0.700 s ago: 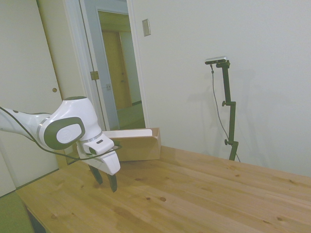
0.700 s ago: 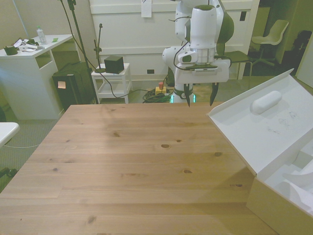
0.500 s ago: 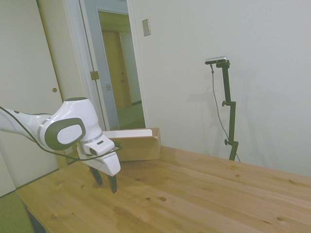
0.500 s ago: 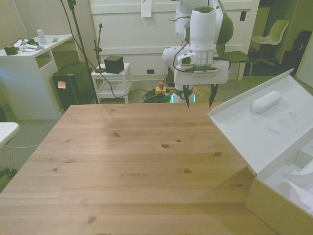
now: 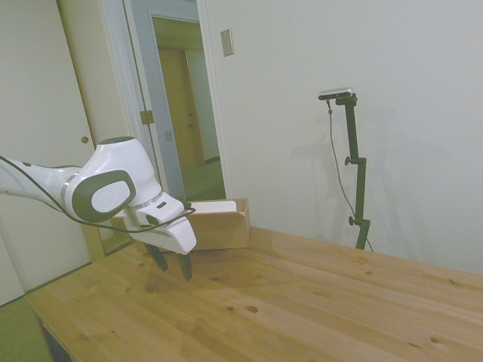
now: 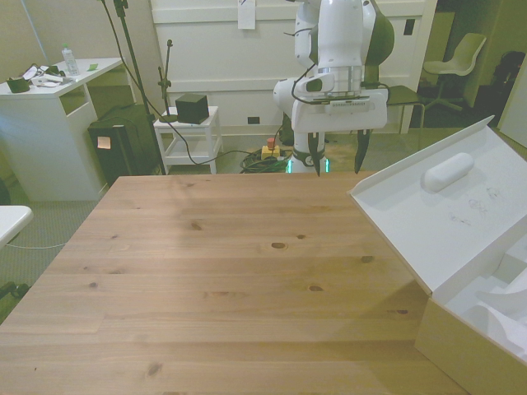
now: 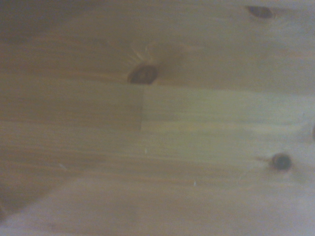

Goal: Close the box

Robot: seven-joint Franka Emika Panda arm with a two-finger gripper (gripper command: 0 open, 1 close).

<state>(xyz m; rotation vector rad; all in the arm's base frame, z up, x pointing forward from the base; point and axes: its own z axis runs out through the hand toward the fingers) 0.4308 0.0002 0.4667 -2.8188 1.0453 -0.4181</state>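
box (image 6: 482, 346) | long tan cardboard, white inside | open | lid (image 6: 449, 206) tilted up and back, raised white oval on its inner face | at tabletop's near corner on front view's right | side view: far end (image 5: 215, 224)

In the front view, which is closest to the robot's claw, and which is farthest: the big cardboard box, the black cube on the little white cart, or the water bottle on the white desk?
From the gripper, open above the table's far edge:
1. The box, at the front view's right, lid up.
2. The black cube, toward the front view's left, on the cart.
3. The bottle, far left on the desk.
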